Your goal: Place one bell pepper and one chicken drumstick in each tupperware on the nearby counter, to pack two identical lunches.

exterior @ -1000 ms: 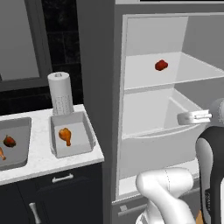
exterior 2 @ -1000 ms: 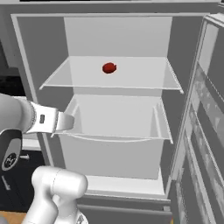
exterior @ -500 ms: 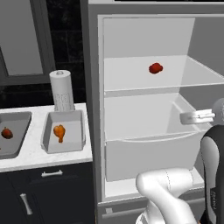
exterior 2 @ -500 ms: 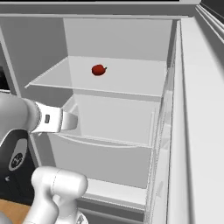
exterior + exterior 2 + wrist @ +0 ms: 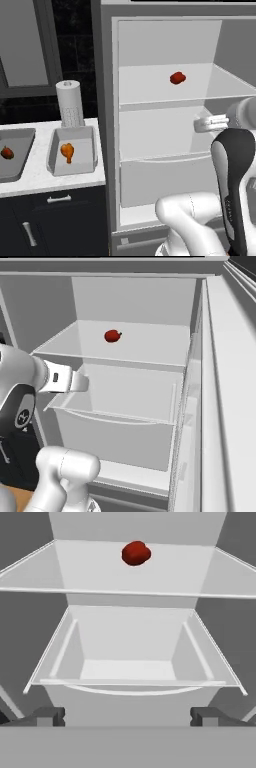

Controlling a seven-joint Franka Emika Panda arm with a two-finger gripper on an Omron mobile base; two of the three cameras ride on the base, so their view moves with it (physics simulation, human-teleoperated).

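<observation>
While the gripper (image 5: 127, 714) points into the open fridge (image 5: 165, 30), its two tips sit wide apart at the bottom of the hand view with nothing between them, so it is spread and empty. From the base views the hand is level with the drawer (image 5: 127, 669), just in front of the fridge mouth and below the shelf (image 5: 150, 353). Straight ahead and higher, a red pepper (image 5: 136, 553) lies on that shelf, toward the back and a bit left of middle, well apart from the tips.

Off to the left of the fridge, the counter (image 5: 35, 177) holds a tub (image 5: 72, 167) with one drumstick (image 5: 67, 151) in it and no pepper visible. A second tub (image 5: 15, 170) at the frame edge shows one small reddish-orange item; cannot tell which food. A paper towel roll (image 5: 70, 102) stands just behind the first tub.

Step in hand, as I judge it: fetching the pepper from the fridge for a tub. Task looks partly done, with at least one pepper left to pack.

Next move calls for raising the hand above the shelf edge, reaching deep over the shelf, centring the tips either side of the pepper, then closing. Clearance over the shelf lip looks like the thing to watch. After that, carry it left to the tub.
</observation>
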